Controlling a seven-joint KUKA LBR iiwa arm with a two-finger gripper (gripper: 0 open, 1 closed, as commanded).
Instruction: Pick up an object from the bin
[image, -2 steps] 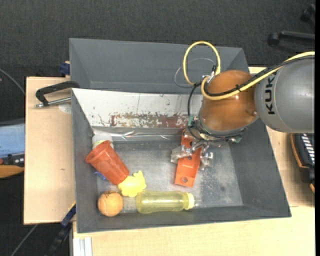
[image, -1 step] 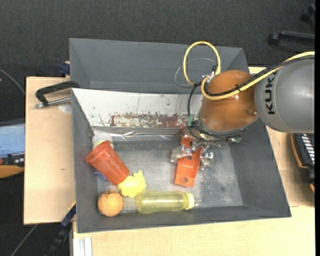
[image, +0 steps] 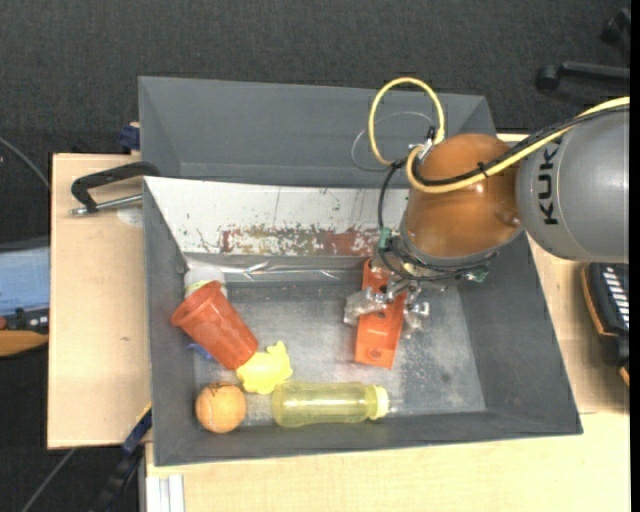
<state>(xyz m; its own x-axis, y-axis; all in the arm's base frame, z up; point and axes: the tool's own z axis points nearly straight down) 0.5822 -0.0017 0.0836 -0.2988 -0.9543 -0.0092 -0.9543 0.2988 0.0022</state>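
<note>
You count several things in the grey bin (image: 520, 380), among them one red cup (image: 213, 322), one yellow lump (image: 265, 370), one orange ball (image: 220, 408), one yellowish bottle (image: 328, 404), one orange block (image: 377, 340).

One camera looks down on the grey metal bin (image: 300, 130) from above and slightly toward its near side, close enough to take in all four walls. The arm (image: 590, 190) enters over the bin's right rim.

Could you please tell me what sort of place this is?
Likely a robotics lab's grasping station: a KUKA arm reaches into a grey metal bin holding loose items, like an orange cup and a yellowish bottle.
</note>
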